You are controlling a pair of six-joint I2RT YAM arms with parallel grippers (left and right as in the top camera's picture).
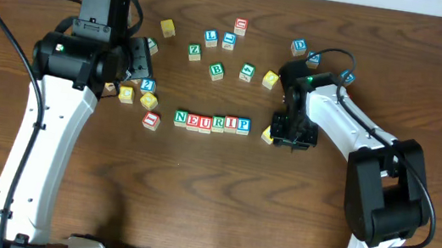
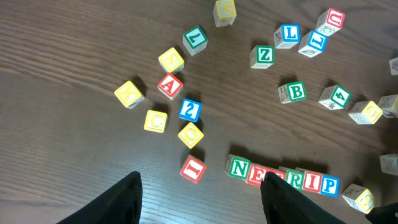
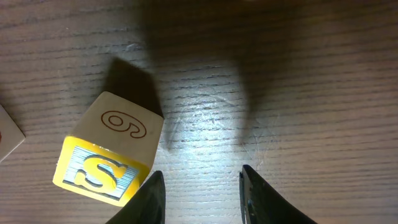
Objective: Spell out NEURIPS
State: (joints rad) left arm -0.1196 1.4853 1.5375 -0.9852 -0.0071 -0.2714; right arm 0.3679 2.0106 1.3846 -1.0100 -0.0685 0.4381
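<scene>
Though parked just beside the S block [image 3: 106, 158], on the right-edge side of the NEURIP row [image 1: 212, 122], grips nothing: right gripper [image 3: 200, 196] spread, empty. Likewise spread and empty: left gripper [image 2: 199, 199], toward the left edge.

Risk: off-centre closing on a skewed cube, squirting it away or into the P block [image 1: 243, 125].

Risk: setting down numeral face up, not S.

Cannot tell 6 from 9 there. Part of row masked by a finger [image 2: 277, 196] in left wrist view; row all but cut off in right wrist view.
</scene>
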